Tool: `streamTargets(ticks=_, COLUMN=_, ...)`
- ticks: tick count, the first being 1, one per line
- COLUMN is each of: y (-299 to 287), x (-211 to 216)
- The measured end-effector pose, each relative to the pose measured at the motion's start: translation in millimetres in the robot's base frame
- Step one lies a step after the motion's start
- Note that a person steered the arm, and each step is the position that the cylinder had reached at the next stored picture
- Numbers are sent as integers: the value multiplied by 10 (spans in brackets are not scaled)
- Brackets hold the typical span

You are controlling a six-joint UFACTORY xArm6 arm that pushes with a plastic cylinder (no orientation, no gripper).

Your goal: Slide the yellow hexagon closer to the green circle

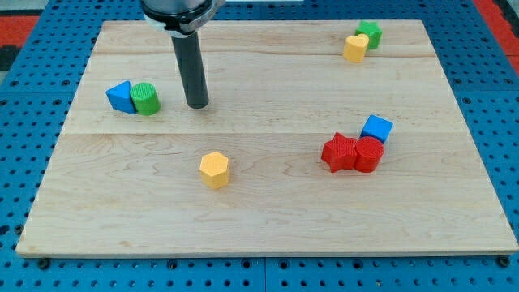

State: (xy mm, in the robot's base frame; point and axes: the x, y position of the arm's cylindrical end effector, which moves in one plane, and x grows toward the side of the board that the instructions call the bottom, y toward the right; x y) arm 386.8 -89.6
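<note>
No brand, label or writing can be read anywhere in the view. The arm carries no hand, only a dark rod, and it holds nothing; my tip [197, 105] rests on the wooden surface [268, 219] in the far left part, just right of the green circle [146, 98] with a small gap between them.

The green circle touches a blue triangular block [120, 96] on its left. The yellow hexagon [215, 169] sits alone nearer the view's bottom, well apart from the green circle, to the right of it and closer to the near edge. My tip stands between the two in left-right terms, but farther back than the hexagon.

At the far right corner a yellow heart-shaped block [355, 48] touches a green block [370, 33] whose shape I cannot make out. On the right, a red star-shaped block [339, 152], a red cylinder [368, 154] and a blue cube [376, 129] cluster together, touching.

Open wood lies all around the hexagon, including the stretch toward the green circle. The surface's edges are bordered by a blue pegboard [32, 146] with holes.
</note>
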Motion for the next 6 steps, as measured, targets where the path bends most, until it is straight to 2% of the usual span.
streamTargets(ticks=1, y=439, x=213)
streamTargets(ticks=3, y=879, x=933)
streamTargets(ticks=4, y=854, x=1268)
streamTargets(ticks=5, y=314, x=1443)
streamTargets(ticks=6, y=-420, x=916)
